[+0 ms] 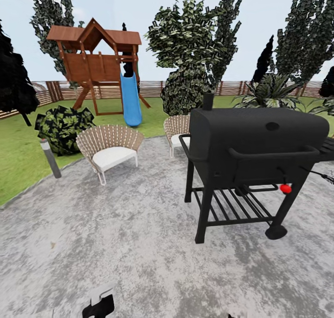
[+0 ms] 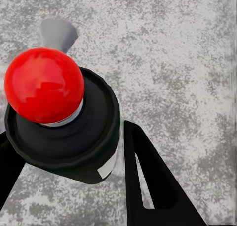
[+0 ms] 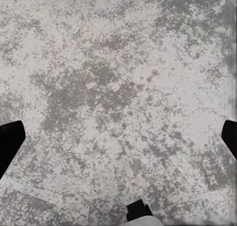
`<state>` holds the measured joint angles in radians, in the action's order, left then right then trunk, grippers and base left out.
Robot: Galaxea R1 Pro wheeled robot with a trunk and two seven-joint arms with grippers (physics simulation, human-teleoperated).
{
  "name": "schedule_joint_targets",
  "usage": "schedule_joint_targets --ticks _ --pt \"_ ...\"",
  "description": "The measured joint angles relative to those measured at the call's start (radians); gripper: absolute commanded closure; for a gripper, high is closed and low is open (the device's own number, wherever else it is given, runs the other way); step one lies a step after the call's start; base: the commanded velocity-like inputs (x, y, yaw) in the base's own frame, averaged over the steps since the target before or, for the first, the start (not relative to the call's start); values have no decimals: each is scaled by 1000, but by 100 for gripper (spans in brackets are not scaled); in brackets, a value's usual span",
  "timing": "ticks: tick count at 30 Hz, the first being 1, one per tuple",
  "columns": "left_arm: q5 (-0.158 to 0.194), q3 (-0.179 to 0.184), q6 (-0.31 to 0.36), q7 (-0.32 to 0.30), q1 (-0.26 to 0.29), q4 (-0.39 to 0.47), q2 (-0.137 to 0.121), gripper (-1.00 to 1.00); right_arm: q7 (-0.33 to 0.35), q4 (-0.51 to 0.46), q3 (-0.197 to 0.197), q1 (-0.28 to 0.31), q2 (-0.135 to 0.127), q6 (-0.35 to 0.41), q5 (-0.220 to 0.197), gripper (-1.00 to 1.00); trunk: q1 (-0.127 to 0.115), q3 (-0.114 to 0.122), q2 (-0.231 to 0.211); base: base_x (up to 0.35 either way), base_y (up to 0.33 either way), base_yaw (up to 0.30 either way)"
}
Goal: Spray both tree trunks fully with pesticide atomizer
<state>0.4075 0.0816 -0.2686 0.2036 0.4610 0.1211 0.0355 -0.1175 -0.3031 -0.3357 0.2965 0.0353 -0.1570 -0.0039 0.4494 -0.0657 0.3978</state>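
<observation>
In the left wrist view my left gripper (image 2: pixel 74 157) is shut on the pesticide atomizer (image 2: pixel 59 112), a black-bodied sprayer with a round red top and a pale grey spout. One black finger (image 2: pixel 148 186) presses its side. The same gripper (image 1: pixel 99 305) peeks in at the bottom edge of the head view. My right gripper (image 3: pixel 118 137) hangs open over bare grey paving, its fingertips (image 3: pixel 10 142) far apart. Mottled green tree crowns (image 1: pixel 185 35) (image 1: pixel 306 30) rise beyond the garden lawn (image 1: pixel 18 155). Most of the tree trunks are hidden.
A black barbecue grill (image 1: pixel 253 146) stands close ahead on the right. Two wicker chairs (image 1: pixel 110 146) (image 1: pixel 177 130) sit at the patio's far edge, a grey bollard (image 1: pixel 50 158) at its left. A wooden playhouse with a blue slide (image 1: pixel 99 58) and a slatted fence (image 1: pixel 153 88) lie beyond.
</observation>
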Motion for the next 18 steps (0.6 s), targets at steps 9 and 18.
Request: schedule_joint_targets --ticks 9,18 --pt "0 0 0 0 0 0 0 100 1 0 0 0 1 0 1 -100 0 0 0 0 0 -85" --pt "0 0 0 0 0 0 0 100 1 -1 0 0 1 -1 1 -100 0 0 0 0 0 -43"
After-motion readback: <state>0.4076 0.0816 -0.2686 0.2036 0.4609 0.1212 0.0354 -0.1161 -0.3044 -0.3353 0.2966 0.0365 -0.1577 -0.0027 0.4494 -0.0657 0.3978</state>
